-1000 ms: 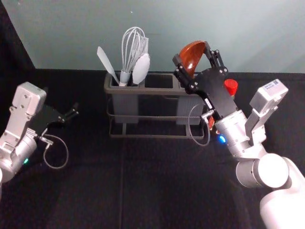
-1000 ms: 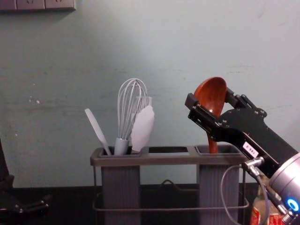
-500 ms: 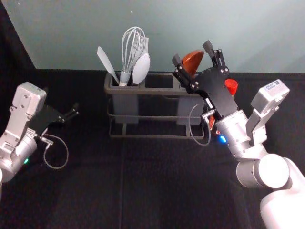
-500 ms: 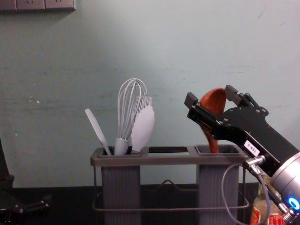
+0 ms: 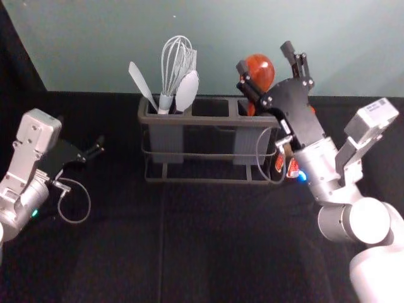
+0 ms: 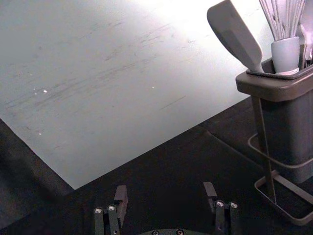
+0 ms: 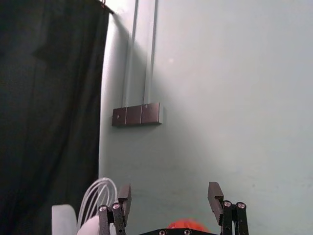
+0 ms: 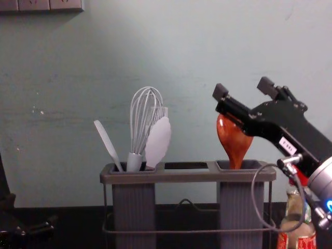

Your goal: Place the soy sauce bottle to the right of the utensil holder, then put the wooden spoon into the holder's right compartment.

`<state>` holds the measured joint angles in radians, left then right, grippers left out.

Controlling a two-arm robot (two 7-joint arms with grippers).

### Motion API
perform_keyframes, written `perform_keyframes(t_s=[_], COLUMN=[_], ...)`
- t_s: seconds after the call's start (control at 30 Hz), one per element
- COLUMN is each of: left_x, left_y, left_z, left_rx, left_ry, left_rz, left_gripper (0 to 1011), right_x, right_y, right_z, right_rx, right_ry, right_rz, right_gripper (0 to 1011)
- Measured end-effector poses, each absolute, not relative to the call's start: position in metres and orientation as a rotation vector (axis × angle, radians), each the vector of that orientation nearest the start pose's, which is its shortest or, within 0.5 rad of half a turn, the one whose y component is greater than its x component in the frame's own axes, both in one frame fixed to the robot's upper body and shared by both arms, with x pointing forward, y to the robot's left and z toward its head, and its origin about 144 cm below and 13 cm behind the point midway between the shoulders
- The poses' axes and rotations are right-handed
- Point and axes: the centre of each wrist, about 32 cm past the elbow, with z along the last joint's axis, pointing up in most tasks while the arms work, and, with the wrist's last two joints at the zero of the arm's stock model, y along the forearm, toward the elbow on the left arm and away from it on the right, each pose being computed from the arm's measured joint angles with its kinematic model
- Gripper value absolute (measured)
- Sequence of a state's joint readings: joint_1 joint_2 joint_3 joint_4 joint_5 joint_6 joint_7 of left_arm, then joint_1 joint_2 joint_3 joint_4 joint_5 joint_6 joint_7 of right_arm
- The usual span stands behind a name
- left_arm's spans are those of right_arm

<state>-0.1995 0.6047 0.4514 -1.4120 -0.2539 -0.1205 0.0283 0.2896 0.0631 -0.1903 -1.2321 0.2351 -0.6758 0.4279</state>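
Head view: right gripper (image 5: 265, 57) in the upper right of the frame, above the right end of the utensil holder (image 5: 202, 120). Fingers spread wide, nothing gripped. Wooden spoon (image 5: 260, 71) just beside one finger, bowl up; contact cannot be told.

Chest view: spoon stands in the holder's right compartment (image 8: 241, 207), right of frame centre, neck down inside the rim, bowl above it. One finger crosses in front of the bowl's top.

Soy sauce bottle (image 8: 297, 228): upright, lower right of the chest view, just beside the holder's right end, partly behind the gripper's cable (image 8: 254, 194); contact with the holder cannot be told.

Left compartment, left of centre: whisk (image 8: 139, 122), white spatula (image 8: 106, 142) leaning left, brush (image 8: 155, 112) and a broad white utensil head (image 8: 158, 141).

Left gripper (image 5: 81, 130): parked, left side of the head view; fingers well apart in its wrist view, nothing between them.

Right wrist view: spoon's bowl at bottom centre, between the spread fingers.
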Motion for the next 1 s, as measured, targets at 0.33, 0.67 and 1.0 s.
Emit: perform_keyframes(t_s=[0.33,0.67,1.0], left_x=[0.489,0.489,0.489], left_y=[0.31,0.31,0.31], left_z=[1.14,1.14,1.14], left_rx=[0.304,0.305,0.304], left_ry=[-0.285,-0.285,-0.285], left_rz=[1.248,1.248,1.248], left_gripper=[1011,1011,1011], right_x=[0.533,0.535,0.533], right_y=[-0.215,-0.254,-0.282], right_z=[1.172,1.194,1.198], right_rx=[0.517,0.511,0.493], right_ry=[-0.519,-0.599,-0.626], right_rz=[-1.015,-1.076,-1.137], right_gripper=[1002,1002,1003])
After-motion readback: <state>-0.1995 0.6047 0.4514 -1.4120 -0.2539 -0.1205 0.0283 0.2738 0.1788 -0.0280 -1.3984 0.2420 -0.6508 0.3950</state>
